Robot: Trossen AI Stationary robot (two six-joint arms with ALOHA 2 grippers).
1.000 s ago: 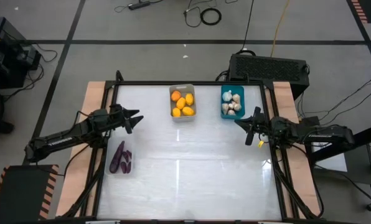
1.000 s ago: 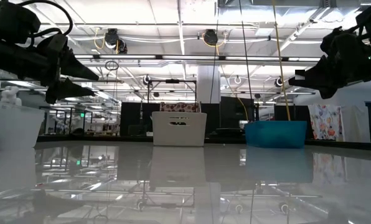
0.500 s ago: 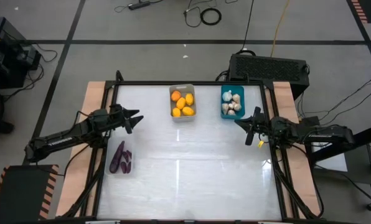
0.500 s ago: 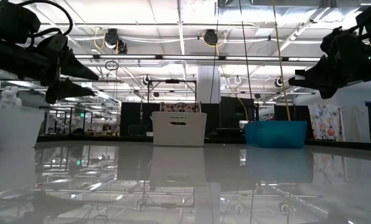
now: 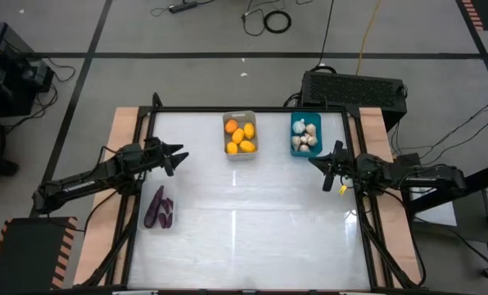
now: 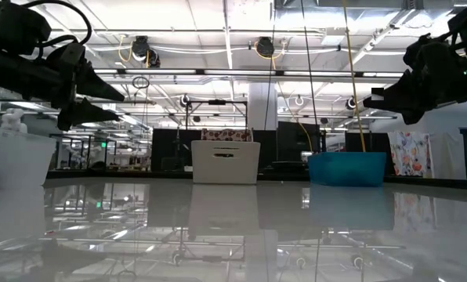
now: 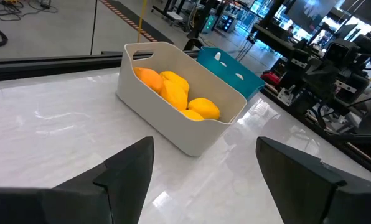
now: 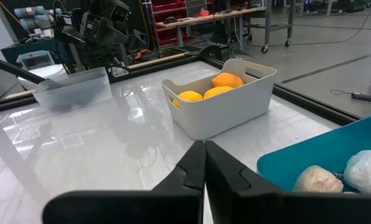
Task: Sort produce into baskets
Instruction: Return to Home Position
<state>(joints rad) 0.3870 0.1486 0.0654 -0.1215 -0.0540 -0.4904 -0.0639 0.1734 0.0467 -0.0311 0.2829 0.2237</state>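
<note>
No shift vs last sec, arms parked | left gripper apart, empty — grey bin w/ yellow-orange fruit ahead of it, eggplants in clear bin beside-behind it | right gripper together, empty — garlic in teal bin just beyond it | no loose produce on bench; looks fully sorted, prob. done

From above I get bright, even light on the white tabletop, broken only by a pale streak of glare near its middle. At table height the ceiling strip lights blaze and the glossy surface mirrors them, so the left arm and right arm show as backlit black shapes. On the left wrist camera the light grey bin throws just a soft shadow at its foot.
</note>
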